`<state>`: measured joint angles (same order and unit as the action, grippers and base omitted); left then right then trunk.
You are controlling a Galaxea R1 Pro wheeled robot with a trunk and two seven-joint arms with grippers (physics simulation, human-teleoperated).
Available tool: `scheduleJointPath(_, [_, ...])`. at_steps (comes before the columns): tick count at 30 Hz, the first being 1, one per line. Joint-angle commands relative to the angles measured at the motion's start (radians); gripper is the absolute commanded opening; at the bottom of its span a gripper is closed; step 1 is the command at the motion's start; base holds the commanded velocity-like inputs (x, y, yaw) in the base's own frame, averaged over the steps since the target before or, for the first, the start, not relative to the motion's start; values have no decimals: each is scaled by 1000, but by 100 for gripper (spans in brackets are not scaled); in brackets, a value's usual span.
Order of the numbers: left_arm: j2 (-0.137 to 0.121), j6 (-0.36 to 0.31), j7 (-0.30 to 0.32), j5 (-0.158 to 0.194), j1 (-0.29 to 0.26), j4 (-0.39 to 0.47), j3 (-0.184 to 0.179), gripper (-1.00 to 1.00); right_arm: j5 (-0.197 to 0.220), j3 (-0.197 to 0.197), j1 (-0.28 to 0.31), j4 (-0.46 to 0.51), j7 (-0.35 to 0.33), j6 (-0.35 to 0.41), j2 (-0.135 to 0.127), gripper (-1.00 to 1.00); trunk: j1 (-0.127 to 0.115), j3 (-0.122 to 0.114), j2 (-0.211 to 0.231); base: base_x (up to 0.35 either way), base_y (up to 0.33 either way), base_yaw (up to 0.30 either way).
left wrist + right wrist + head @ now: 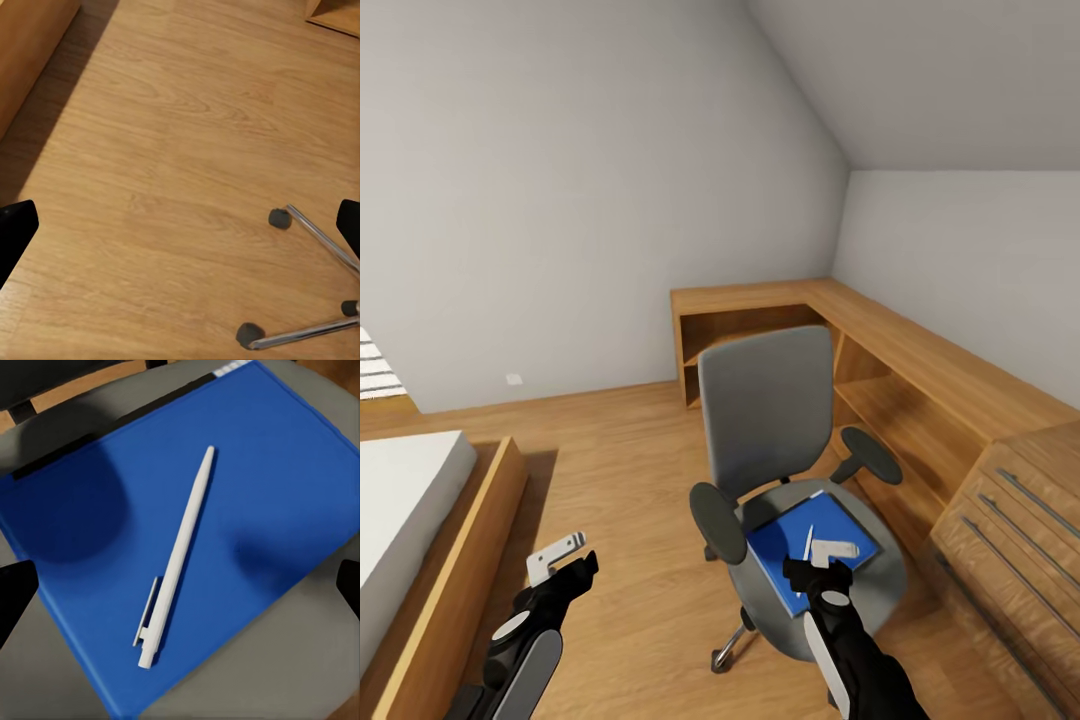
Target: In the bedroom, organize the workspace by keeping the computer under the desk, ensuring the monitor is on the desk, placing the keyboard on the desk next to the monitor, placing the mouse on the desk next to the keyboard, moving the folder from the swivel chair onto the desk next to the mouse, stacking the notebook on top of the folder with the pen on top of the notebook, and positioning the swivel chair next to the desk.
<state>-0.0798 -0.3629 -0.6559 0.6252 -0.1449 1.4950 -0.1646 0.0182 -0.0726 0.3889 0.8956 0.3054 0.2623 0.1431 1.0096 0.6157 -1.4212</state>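
Pen (178, 556) lies on folder (247, 510) atop swivel chair (765, 420).

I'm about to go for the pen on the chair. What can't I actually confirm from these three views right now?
- Right pincer: the head view has it over the folder, its opening unclear; in the right wrist view its fingertips are cut off by the edges.
- Folder's near edge: partly hidden behind the right arm in the head view.
- Pen: a thin sliver in the head view, half behind the pincer.
- Swivel chair base: mostly hidden beneath the seat; the left wrist view crops it.
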Motion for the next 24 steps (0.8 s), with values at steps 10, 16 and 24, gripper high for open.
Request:
scheduleJointPath(10, [1,-2,-8,7,-1,1,-3,100,2,-3,11,-6,7,7,-2,100,38,32,-71,0,0,0])
scheduleJointPath(16, [0,-2,-8,7,-1,1,-1,100,3,-3,12,-6,10,13,-1,100,61,51,-113,0,0,0])
scheduleJointPath(24, [-1,-2,-8,7,-1,1,-1,100,4,-3,12,-5,10,14,0,100,92,76,-169,0,0,0])
